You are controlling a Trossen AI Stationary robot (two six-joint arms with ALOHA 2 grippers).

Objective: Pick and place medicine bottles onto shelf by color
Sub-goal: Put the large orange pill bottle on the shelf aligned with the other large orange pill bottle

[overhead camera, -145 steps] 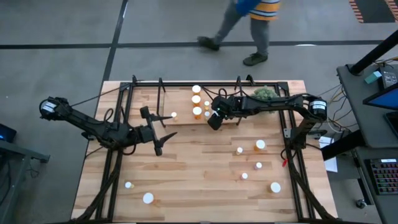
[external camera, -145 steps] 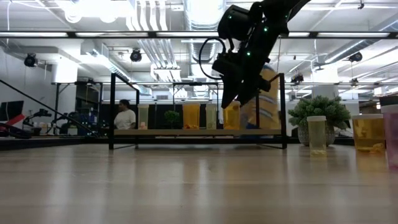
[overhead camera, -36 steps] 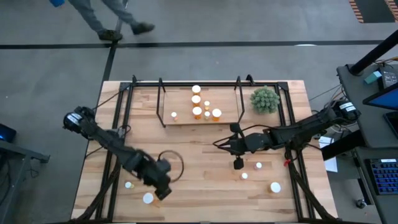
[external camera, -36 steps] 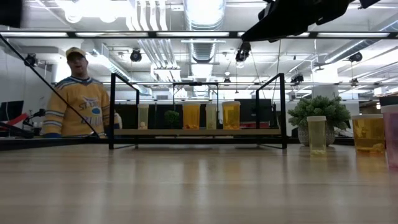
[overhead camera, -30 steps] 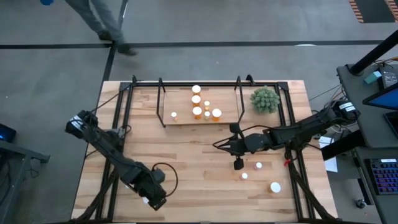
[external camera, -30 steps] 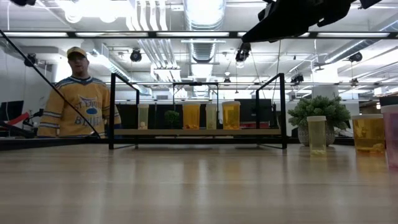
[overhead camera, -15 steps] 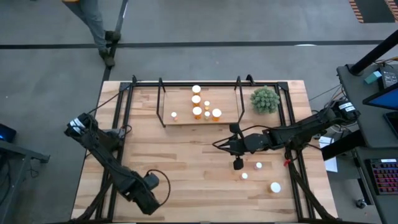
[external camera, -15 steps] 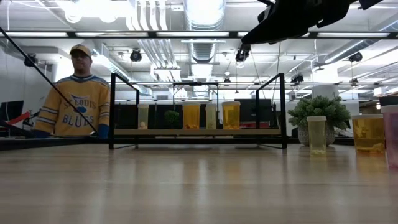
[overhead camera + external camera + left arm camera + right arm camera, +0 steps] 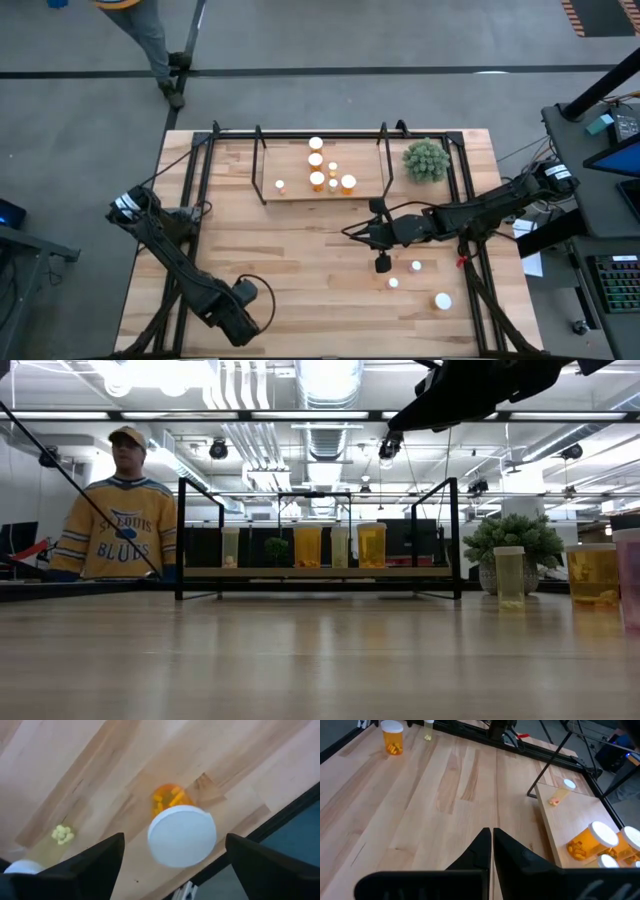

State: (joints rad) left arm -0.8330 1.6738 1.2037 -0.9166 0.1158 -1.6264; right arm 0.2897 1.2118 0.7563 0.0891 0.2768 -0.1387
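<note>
The left gripper (image 9: pixel 170 865) hangs wide open over an orange pill bottle with a round white cap (image 9: pixel 181 834) at the near-left corner of the wooden bench (image 9: pixel 300 250), close to its edge; next I judge it must descend and close carefully. The right gripper (image 9: pixel 491 842), fingers pressed together and empty, waits mid-bench before the light-wood shelf with black uprights (image 9: pixel 300 191), which keeps free room.

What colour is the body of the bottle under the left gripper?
Orange bottle, with a white cap; the left wrist view shows it best.
</note>
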